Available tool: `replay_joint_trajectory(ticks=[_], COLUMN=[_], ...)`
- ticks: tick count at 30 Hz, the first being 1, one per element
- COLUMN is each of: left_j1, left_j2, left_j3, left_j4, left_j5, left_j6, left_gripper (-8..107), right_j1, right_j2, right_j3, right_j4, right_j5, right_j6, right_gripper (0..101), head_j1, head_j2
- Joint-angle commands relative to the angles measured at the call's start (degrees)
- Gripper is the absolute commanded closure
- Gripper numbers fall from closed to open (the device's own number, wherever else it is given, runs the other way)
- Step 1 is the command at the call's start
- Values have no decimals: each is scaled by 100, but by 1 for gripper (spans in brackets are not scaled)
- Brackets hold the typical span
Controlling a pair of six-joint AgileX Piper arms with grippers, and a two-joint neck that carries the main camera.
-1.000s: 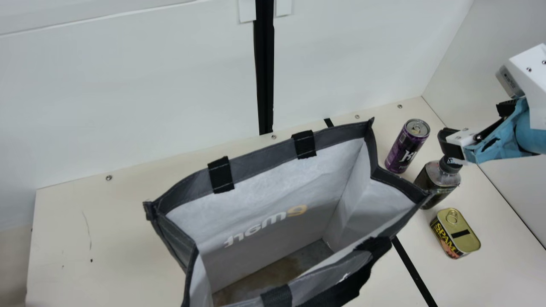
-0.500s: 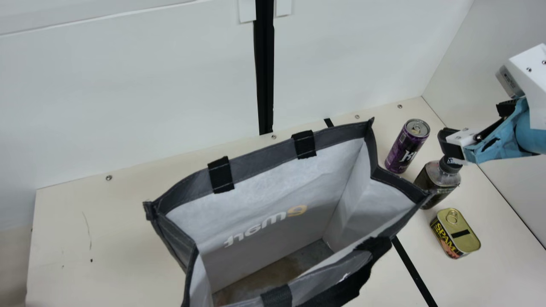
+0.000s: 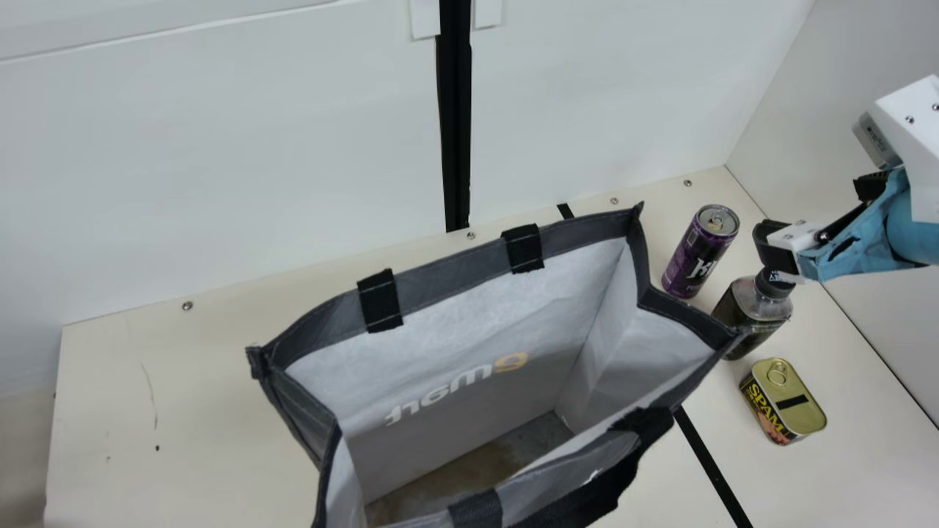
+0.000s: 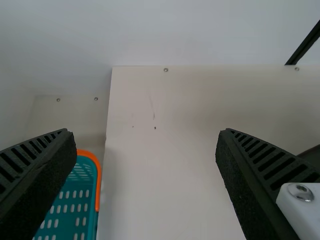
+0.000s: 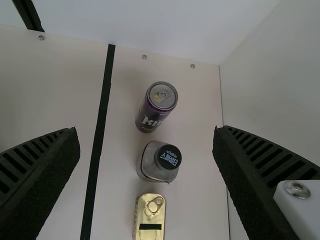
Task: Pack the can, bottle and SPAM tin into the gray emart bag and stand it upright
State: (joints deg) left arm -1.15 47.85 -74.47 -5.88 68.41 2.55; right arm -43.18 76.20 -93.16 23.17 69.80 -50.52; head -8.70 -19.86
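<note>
The gray emart bag (image 3: pixel 447 301) stands upright in the middle of the table in the main view, its mouth spread and white inside. To its right are the purple can (image 3: pixel 697 253), the dark bottle (image 3: pixel 752 315) and the SPAM tin (image 3: pixel 783 401), with the can and bottle upright. My right gripper (image 3: pixel 796 238) is above the bottle cap. In the right wrist view, my right gripper (image 5: pixel 146 129) is open above the can (image 5: pixel 156 107), bottle (image 5: pixel 159 161) and tin (image 5: pixel 149 217). The left wrist view has my left gripper (image 4: pixel 146 131) open, holding nothing.
A teal basket with an orange rim (image 4: pixel 99 175) lies beyond the table's side edge in the left wrist view. White walls (image 3: pixel 220 147) rise behind the table and at its right. Bare table (image 3: pixel 183 411) extends left of the bag.
</note>
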Motion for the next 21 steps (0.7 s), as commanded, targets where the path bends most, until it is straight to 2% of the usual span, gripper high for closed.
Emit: replay_joint_trajectory(ticks=[1, 14, 21], left_j1=[106, 1070, 1143], left_j2=[93, 809, 1068], left_j3=[-126, -932, -1255], left_j4=[-162, -1252, -1504], left_j5=[4, 149, 149], left_j6=[92, 1116, 1409], left_gripper=[9, 9, 9], right_j1=[0, 0, 0], right_j2=[0, 0, 0], right_j3=[0, 0, 0], right_j4=[0, 0, 0], right_j5=[0, 0, 0], right_j6=[0, 0, 0], right_gripper=[6, 6, 6], head_j1=[-130, -130, -130], head_j2=[-14, -14, -14])
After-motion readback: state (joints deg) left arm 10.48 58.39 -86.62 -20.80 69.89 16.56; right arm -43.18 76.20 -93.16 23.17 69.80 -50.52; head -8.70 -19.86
